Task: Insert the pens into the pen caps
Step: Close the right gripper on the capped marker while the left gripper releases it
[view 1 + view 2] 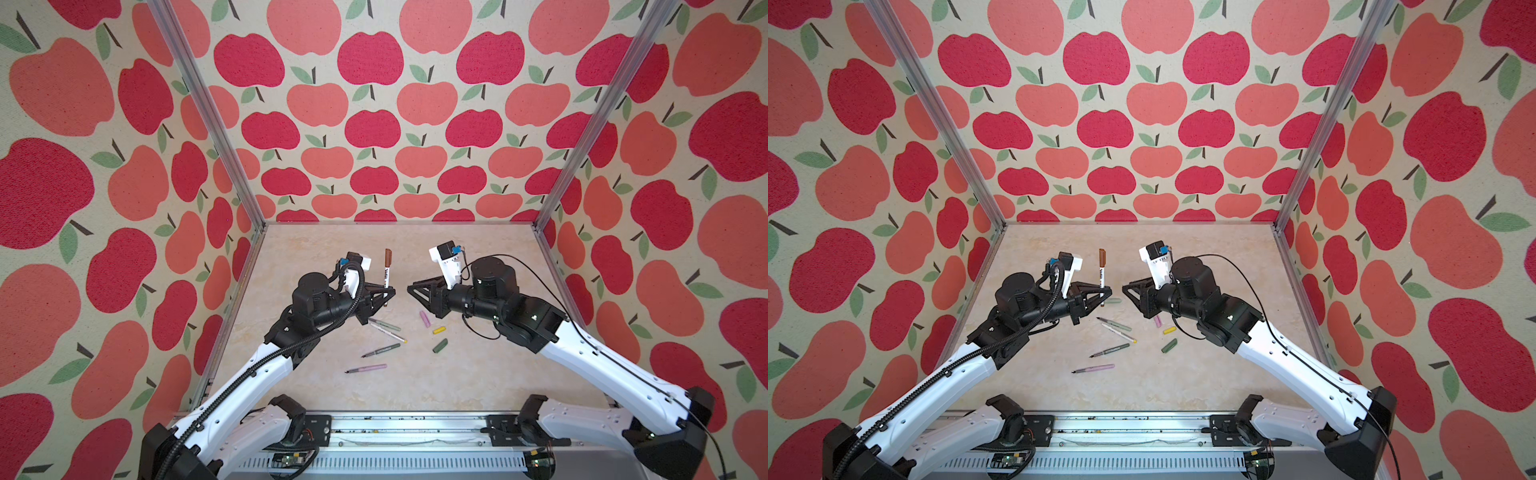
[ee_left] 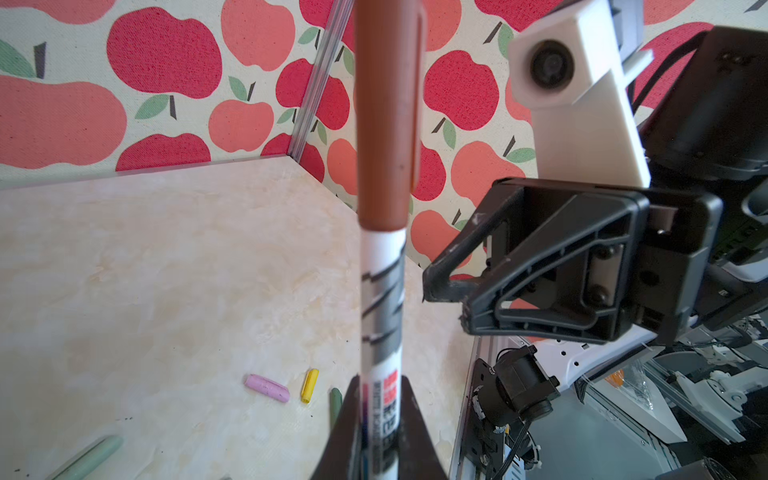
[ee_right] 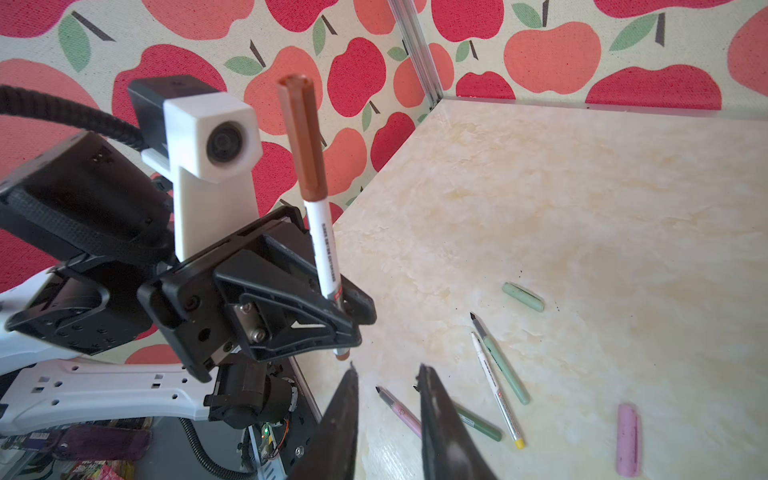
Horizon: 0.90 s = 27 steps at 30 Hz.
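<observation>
The left claw (image 1: 389,293) is clamped tight on the lower barrel of the white and brown pen (image 1: 387,276), holding it upright above the surface (image 1: 478,374) near the middle of both top views. The brown cap (image 1: 387,257) sits on the pen's upper end, and in the right wrist view a short brown stub of the pen pokes out below the claw's fingers. Just nearer the camera than that claw, four uncapped pens lie flat on the surface with their dark tips pointing left. The pale green pen (image 1: 384,324) and the white and yellow pen (image 1: 388,332) lie side by side, very close. The dark green pen (image 1: 380,350) lies a little nearer, and the pink pen (image 1: 368,368) nearest of all. The pale green cap (image 3: 523,296) lies on the surface beyond the pale green pen's tip; in a top view it shows only partly behind the left claw. The right claw (image 1: 409,287) faces the left claw across a small gap, at about the same height. Its fingers stand a narrow way apart with nothing between them, clear of the pen. Below and to the right of its tips, three caps lie loose in a row running toward the camera: the pink cap (image 1: 426,318), the yellow cap (image 1: 439,330) and the dark green cap (image 1: 440,345), none touching another.
</observation>
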Tool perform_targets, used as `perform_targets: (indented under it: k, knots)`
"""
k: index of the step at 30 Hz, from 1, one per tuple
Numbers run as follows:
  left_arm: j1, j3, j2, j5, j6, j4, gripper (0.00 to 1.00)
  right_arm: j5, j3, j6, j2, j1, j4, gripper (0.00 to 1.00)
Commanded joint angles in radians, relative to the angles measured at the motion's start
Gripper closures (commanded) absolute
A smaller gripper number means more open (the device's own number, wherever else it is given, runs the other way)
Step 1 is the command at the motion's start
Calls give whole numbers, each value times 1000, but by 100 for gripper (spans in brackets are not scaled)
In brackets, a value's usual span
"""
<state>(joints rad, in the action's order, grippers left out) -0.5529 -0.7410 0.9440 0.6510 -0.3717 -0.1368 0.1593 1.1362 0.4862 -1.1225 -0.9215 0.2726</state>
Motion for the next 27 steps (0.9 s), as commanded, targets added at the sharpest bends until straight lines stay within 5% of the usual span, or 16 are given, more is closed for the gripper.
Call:
perform_targets:
  k: [1,16,27]
  knots:
    - [-16,15,-16,-8,6,19,100,60,30,-23,-10,7,-79,69]
    - [-38,35,8,10,-21,-28,100,134,59,7,-119,4,-197,62]
    - [-47,37,21,9,-41,-58,100,146,33,41,-160,4,-257,81]
